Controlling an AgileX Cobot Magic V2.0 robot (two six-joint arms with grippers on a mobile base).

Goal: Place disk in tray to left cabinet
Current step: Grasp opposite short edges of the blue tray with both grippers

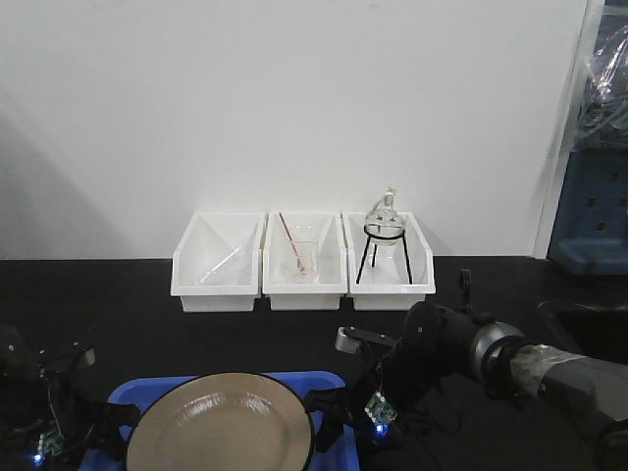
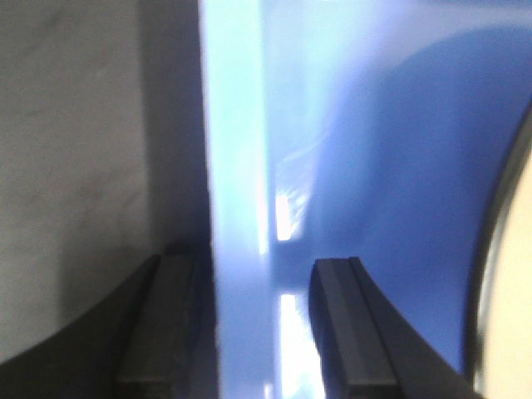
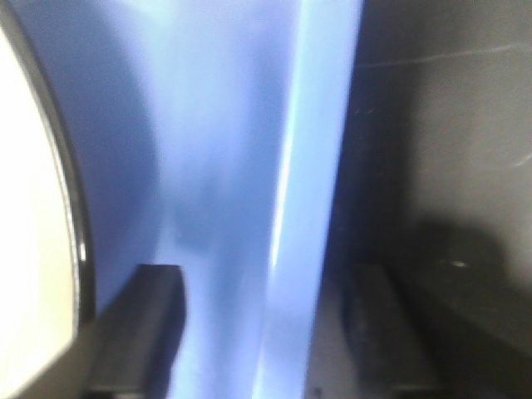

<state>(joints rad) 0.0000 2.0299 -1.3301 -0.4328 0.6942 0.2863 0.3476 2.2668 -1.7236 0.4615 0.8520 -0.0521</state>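
Observation:
The tan disk (image 1: pixel 226 427) with its thin black rim lies in the blue tray (image 1: pixel 304 379) at the bottom of the front view. My left gripper (image 1: pixel 103 427) is at the tray's left rim and my right gripper (image 1: pixel 332 407) at its right rim. In the left wrist view the left gripper (image 2: pixel 253 264) has one finger outside the tray (image 2: pixel 399 166) rim and one inside, open around it; the disk (image 2: pixel 511 332) edge shows at the right. The right gripper (image 3: pixel 268 273) straddles the tray (image 3: pixel 216 125) rim the same way, beside the disk (image 3: pixel 29 208). The left cabinet is out of view.
Three white bins (image 1: pixel 218 285) stand in a row against the back wall on the black table. The middle one holds a beaker (image 1: pixel 299 257) with a rod, the right one a glass flask (image 1: pixel 383 221) on a black stand. Blue equipment (image 1: pixel 594 216) stands at far right.

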